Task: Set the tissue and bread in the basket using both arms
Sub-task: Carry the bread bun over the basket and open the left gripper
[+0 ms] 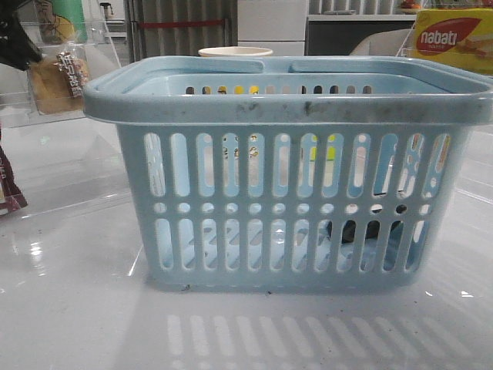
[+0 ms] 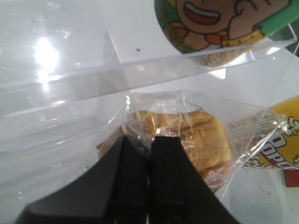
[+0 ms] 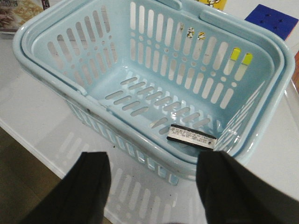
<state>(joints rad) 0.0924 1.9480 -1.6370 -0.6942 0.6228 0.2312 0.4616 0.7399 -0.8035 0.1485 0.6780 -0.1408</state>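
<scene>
The left pincer (image 2: pixel 150 140) is clamped on the clear-wrapped tan bread (image 2: pixel 196 135), raised far left of the light-blue slotted plastic basket (image 1: pixel 285 104); the right pincer (image 3: pixel 152 184) gapes wide, empty, above the dark tissue pack (image 3: pixel 191 136) lying in the basket's right end.

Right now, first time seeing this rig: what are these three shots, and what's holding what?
It is a robot with two arms, each ending in a two-finger gripper, working at a white table.

The front view looks forward over the table. The light-blue basket fills the middle. At upper left hangs the bread in its clear wrapper. A yellow nabati box stands at the back right.

The left wrist view comes from a camera on the left arm. The black left gripper is shut on the edge of the bread's clear wrapper, holding it up.

The right wrist view comes from the right arm, looking down into the basket. The right gripper is open and empty. The tissue, a small dark pack, already lies on the basket floor.

So the tissue is in; the bread is not yet.
</scene>
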